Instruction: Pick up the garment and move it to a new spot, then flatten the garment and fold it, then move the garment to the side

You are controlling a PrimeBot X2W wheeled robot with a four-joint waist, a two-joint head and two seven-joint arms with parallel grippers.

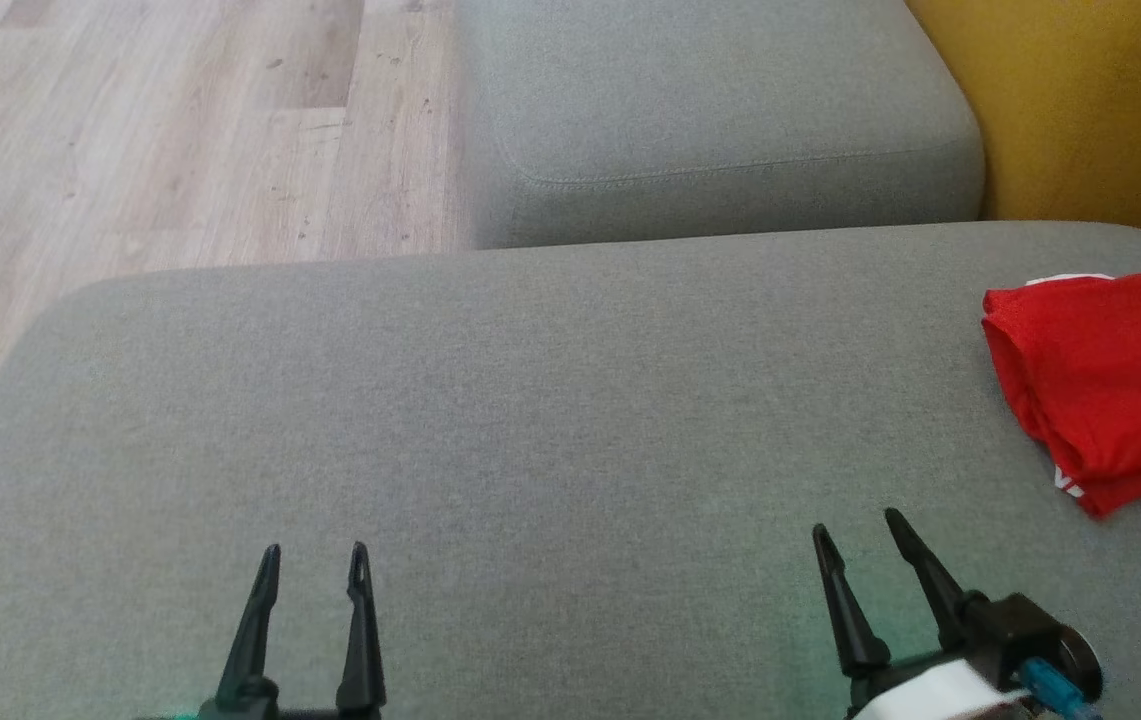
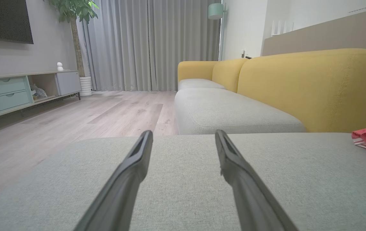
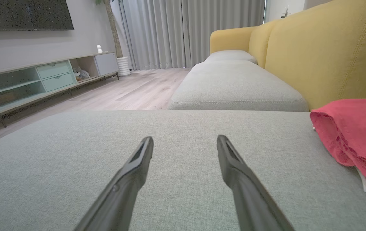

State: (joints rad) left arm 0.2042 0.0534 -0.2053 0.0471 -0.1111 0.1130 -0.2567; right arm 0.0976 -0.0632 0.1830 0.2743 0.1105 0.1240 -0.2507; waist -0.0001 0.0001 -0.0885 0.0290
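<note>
Nearest me, the left gripper point(image 1: 316, 547) is hovering over the near edge of the big grey cushion point(image 1: 530, 400), its jaws standing apart and gripping nothing. The right gripper point(image 1: 855, 522) is hanging over that same near edge, further toward the cushion's right side, with its jaws likewise spread and empty.

Further in, at the cushion's right edge, the red garment point(image 1: 1100, 385) is lying in stacked layers, with a white-striped hem peeking out underneath. That lie is fitting two stages: a loosely doubled heap waiting to be carried elsewhere, or a folded piece already put aside. Either way, I'd judge the fabric soft and apt to slide apart, so the fingers should be keeping off its loose layered edge.

Beyond the cushion's far edge a second grey cushion point(image 1: 720, 110) is sitting. The yellow backrest point(image 1: 1090, 100) is rising past the far right corner, and the wooden floor point(image 1: 150, 130) is showing past the far left.
</note>
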